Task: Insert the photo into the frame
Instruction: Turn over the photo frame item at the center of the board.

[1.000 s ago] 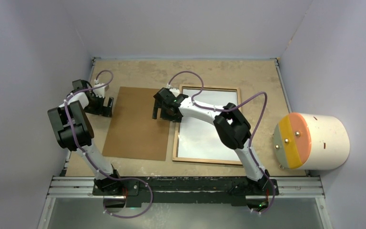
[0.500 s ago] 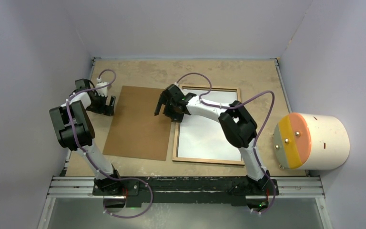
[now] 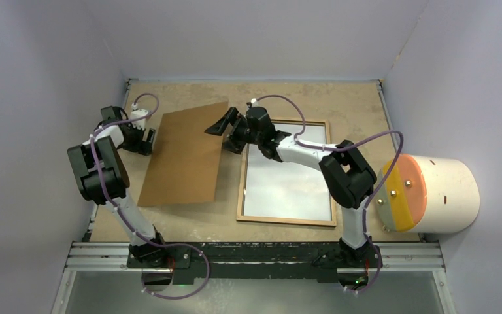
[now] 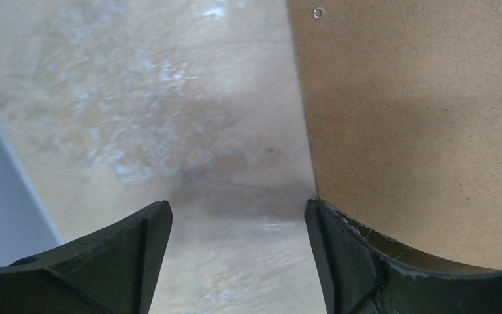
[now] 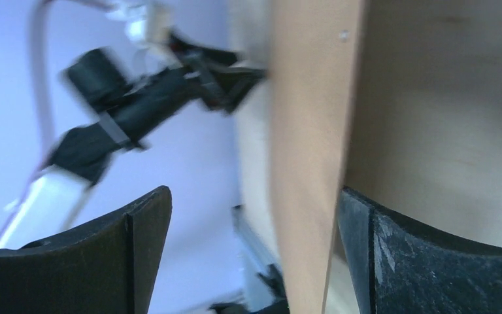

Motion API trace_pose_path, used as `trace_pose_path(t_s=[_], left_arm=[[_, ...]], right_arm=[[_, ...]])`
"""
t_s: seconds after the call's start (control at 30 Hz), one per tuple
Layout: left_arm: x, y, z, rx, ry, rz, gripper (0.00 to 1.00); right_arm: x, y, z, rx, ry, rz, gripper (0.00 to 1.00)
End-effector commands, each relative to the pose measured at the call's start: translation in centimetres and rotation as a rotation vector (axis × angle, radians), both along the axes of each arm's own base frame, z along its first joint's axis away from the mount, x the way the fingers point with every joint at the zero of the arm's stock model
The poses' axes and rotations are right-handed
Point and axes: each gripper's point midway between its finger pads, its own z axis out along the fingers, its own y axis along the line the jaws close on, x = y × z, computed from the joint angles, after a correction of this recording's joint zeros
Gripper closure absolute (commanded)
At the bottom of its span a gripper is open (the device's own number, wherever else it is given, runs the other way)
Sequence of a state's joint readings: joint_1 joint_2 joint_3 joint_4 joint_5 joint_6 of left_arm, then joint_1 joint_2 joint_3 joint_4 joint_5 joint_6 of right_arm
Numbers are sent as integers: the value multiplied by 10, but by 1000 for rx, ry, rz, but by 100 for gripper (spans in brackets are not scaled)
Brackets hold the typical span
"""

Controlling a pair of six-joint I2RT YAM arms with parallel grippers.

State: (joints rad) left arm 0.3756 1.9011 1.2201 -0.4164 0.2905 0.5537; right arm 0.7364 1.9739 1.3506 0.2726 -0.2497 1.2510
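Observation:
The frame (image 3: pixel 286 221) lies back up at centre right, with a light brown rim. A white sheet (image 3: pixel 287 176) fills it; it looks like the photo's plain white face. The brown backing board (image 3: pixel 183 157) is left of the frame, with its far right corner raised. My right gripper (image 3: pixel 222 129) is open at that corner. In the right wrist view the board (image 5: pixel 307 131) stands edge-on between the jaws of the right gripper (image 5: pixel 253 193), against the right finger (image 5: pixel 392 255). My left gripper (image 3: pixel 147 139) is open at the board's left edge (image 4: pixel 418 118), and nothing is between its jaws (image 4: pixel 237 204).
A large white cylinder (image 3: pixel 431 193) with an orange, yellow and grey end lies at the table's right edge. Grey walls close in the table on three sides. A metal rail (image 3: pixel 255 255) carries the arm bases at the front.
My right gripper has moved back and up from the frame's left rim, tipping the board's right side up. The board has turned slightly, still left of the frame. The left gripper has barely moved.

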Motion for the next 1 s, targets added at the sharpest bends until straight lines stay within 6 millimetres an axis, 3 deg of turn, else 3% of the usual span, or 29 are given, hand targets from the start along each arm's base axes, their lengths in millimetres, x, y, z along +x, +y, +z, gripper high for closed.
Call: trace_pose_path(t_s=[0.0,0.27,0.37,0.43,0.5,0.63,0.77,0.87,0.97], left_arm=[[-66,-66,-48,-235,274,-85,20],[-61,-61,-41,-213,263,-67,20],[-58,-58,-37,-193,247,-64,18],[-53,-55,-30,-183,227,-63,15],[-48,-55,-20,-182,207,-67,12],[-33,-61,8,-192,145,-95,8],[-26,-72,27,-168,107,-147,7],[-15,-77,65,-151,-6,-212,5],[-4,-84,125,-75,-224,-364,3]], right_arm=[[-40,42,123,467,-199,190,5],[-43,41,125,564,-131,186,14],[-37,36,116,458,-136,132,16],[-29,30,99,313,-130,85,20],[-22,22,84,178,-125,40,28],[-21,13,55,46,-40,7,56],[-18,13,48,18,3,-12,82],[-12,11,49,2,16,-24,100],[7,8,69,32,10,-49,100]])
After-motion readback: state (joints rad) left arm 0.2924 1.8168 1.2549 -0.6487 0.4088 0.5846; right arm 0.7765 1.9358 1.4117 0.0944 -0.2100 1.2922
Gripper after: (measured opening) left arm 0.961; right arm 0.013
